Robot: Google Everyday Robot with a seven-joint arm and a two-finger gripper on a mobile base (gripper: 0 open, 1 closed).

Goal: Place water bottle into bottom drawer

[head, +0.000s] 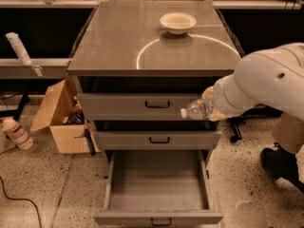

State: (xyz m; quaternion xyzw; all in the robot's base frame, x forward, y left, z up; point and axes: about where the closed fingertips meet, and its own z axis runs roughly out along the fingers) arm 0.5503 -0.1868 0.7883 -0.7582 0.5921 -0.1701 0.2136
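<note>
The water bottle [195,110], clear with a white cap, lies on its side in the air in front of the top drawer's right end, cap pointing left. My gripper [210,108] is shut on its base end and mostly hidden behind the white arm [266,82], which reaches in from the right. The bottom drawer [157,184] is pulled fully open below, a wide grey tray with nothing in it and a black handle on its front. The bottle hangs above the drawer's right rear part.
A white bowl [177,22] sits at the back of the cabinet top [118,42]. The top drawer [123,106] and middle drawer [118,140] are closed. An open cardboard box [59,120] and a cylinder [16,133] stand on the floor at left.
</note>
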